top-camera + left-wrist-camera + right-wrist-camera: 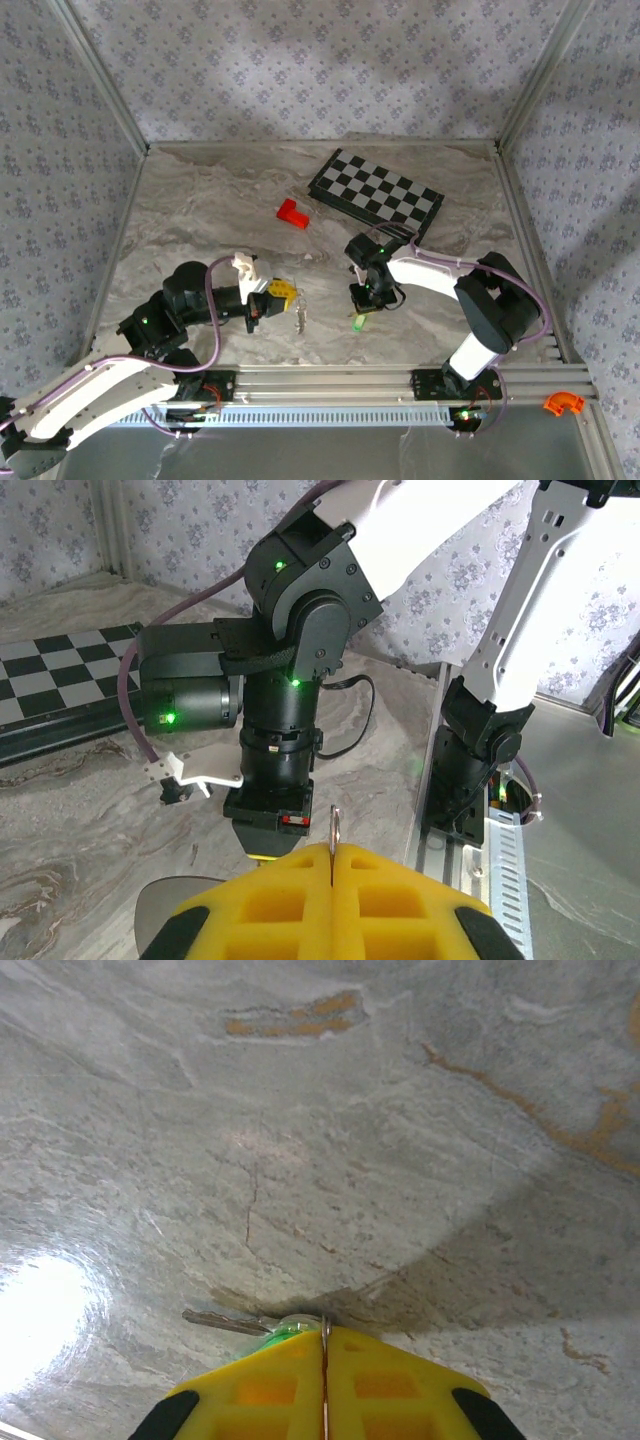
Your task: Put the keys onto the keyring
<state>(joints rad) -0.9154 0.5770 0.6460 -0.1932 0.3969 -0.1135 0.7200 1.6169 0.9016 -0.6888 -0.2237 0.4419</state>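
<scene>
My left gripper (289, 298) is shut on the keyring (301, 317), a thin silvery piece hanging at its tip near the table's front middle. From the left wrist, the keyring's metal edge (334, 828) sticks up out of the closed yellow jaws of the left gripper (331, 852). My right gripper (360, 311) points down at the table just to the right, over the green key (357, 323). The right gripper (324, 1332) is shut, with the key's green head (288, 1328) and a thin metal edge pinched at its tip. The key's blade (222, 1321) lies flat, pointing left.
A red block (292, 213) lies on the marble table behind the grippers. The black-and-grey chessboard (375, 195) sits at the back right. An orange piece (563, 402) rests by the front right rail. The right arm (300, 660) stands close to the right of the left gripper.
</scene>
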